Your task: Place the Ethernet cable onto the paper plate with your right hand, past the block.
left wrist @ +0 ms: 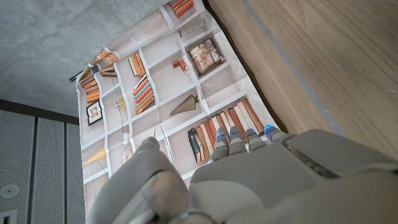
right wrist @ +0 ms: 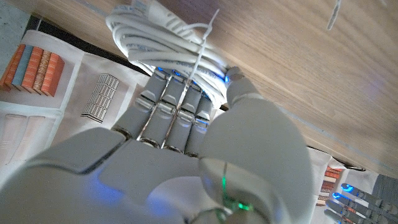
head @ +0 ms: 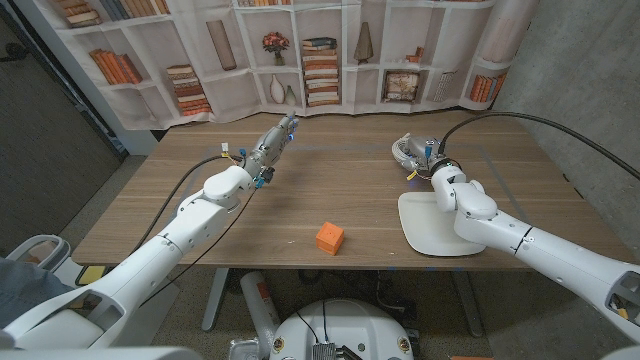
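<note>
A: Where is the cable (head: pixel 408 150) right now?

B: It is a coiled white bundle tied with a thin twist, lying on the bench (head: pixel 300 190) toward the far side on the robot's right. The right robot hand (head: pixel 430 160) is at it. The right wrist view shows the fingers (right wrist: pixel 171 106) reaching into the coil (right wrist: pixel 168 37), with the thumb pressed against its other side.

A: So is the cable grasped?

B: The fingers look closed around part of the loops, so I judge it held, though it still seems to rest on the wood. How firm the hold is I cannot tell.

A: And the plate?

B: The plate (head: pixel 425 235) is white with rounded corners, just nearer the robot than that hand, partly under the forearm. An orange block (head: pixel 330 237) sits well to the plate's left, near the front edge.

A: What about the other arm?

B: The left robot hand (head: pixel 272 143) is raised over the far left of the bench, fingers straight and apart, holding nothing.

A: How should the step be done well?

B: Squeeze several loops together so the coil lifts as one bundle and nothing dangles. Then draw it back toward the plate's bare middle and lower it before letting go. The block lies well off that short path, so it should not interfere.
</note>
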Available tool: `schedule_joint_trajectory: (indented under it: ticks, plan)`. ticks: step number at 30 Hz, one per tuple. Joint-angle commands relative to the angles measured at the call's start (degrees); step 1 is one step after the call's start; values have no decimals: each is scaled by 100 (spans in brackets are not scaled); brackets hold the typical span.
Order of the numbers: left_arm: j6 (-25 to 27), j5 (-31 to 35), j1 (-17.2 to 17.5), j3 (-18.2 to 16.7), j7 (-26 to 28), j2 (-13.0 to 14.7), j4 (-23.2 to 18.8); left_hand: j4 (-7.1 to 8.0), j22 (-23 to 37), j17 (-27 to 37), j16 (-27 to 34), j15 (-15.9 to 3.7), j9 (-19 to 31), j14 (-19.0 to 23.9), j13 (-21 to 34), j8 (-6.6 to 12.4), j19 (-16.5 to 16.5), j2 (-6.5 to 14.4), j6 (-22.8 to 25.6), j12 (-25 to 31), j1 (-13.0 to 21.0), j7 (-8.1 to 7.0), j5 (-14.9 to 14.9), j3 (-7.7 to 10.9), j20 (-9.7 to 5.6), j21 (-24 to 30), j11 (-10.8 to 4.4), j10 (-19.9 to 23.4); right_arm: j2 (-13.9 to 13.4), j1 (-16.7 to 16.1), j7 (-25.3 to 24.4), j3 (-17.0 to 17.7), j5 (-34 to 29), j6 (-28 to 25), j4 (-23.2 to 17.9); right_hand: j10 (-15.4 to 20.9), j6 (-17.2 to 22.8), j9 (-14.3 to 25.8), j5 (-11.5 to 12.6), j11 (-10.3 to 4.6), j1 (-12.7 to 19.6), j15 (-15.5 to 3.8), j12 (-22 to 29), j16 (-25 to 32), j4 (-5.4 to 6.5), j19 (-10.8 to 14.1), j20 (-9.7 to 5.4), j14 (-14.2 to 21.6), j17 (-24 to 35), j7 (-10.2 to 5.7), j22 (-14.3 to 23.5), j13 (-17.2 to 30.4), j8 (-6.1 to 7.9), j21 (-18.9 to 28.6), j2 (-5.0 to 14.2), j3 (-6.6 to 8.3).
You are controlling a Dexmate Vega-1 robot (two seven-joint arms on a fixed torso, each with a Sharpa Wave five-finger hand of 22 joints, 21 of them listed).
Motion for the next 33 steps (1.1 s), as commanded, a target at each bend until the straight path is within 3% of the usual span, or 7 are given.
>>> schedule_joint_trajectory:
  ticks: [1,18,33]
  plan:
    - [-20,-8,23,-6,-2,4,1,-8,17,23,16,-24,9,16,10,28,-502,76,26,35,15,28,31,-24,48,-14,-19,-6,-269,-77,119,174,-84,526,-146,40,508,12,6,-86,690,-646,-22,-36,-8,-57,-727,-15,22,-542,37,29,26,56,607,-39]
    - [48,15,7,7,3,38,-60,-9,17,23,17,-23,10,18,10,28,-490,87,30,32,23,34,29,-45,41,-11,-7,-14,-534,-263,186,536,-33,1259,-217,-19,462,12,8,-139,780,-649,-66,-83,-5,-198,-726,-64,74,-578,119,81,-4,189,620,-106]
    - [78,22,-24,5,12,42,-67,-10,17,23,16,-24,10,16,10,27,-490,95,29,32,28,38,27,-59,41,-13,-10,-15,-711,-526,111,858,83,1581,-320,-32,454,13,10,-133,846,-649,-94,-116,9,-292,-725,-71,130,-589,200,135,-17,357,631,-184]
